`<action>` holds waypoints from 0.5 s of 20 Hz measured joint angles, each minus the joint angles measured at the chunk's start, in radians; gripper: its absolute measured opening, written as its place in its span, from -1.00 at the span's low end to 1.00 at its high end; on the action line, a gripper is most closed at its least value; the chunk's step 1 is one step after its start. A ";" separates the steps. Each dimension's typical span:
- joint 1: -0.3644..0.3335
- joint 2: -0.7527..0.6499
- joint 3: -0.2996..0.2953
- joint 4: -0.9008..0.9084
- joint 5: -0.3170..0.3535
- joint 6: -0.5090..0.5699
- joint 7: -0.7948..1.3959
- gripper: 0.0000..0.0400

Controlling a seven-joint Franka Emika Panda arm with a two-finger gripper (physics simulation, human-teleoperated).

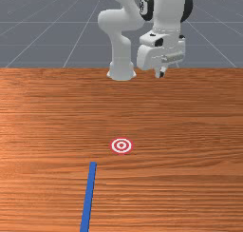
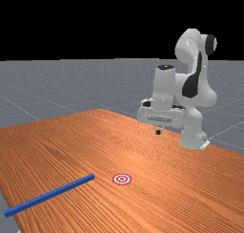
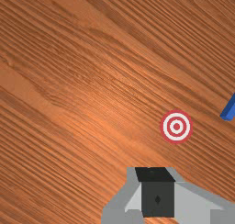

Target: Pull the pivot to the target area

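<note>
My gripper point(image 1: 161, 73) hangs above the table's far part in the front view, behind the target and to its right. From the far view, the gripper point(image 2: 158, 131) is over the wood near the arm's base. The fingertips of the gripper point(image 3: 157, 193) are together in the wrist view, with nothing held. A long blue bar point(image 1: 88, 195) lies flat on the table, its near end cut off by the front view's bottom edge. Beside the bar's end closest to the arm is the red-and-white ringed target point(image 1: 121, 145), apart from the bar.
The orange-brown table point(image 1: 190, 112) carries the arm's base at its far edge in the front view. Wood surface lies between the gripper and the bar, with the flat target there too. The bar's other end reaches near the table's edge at the far view's left.
</note>
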 joint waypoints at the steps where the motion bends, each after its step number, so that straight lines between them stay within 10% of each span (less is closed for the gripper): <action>1: 0.012 0.054 -0.018 0.072 -0.002 -0.019 0.031 -1.00; 9: 0.045 0.209 -0.100 0.254 -0.001 -0.057 0.302 -1.00; 10: 0.043 0.226 -0.082 0.261 -0.191 -0.087 -0.066 -1.00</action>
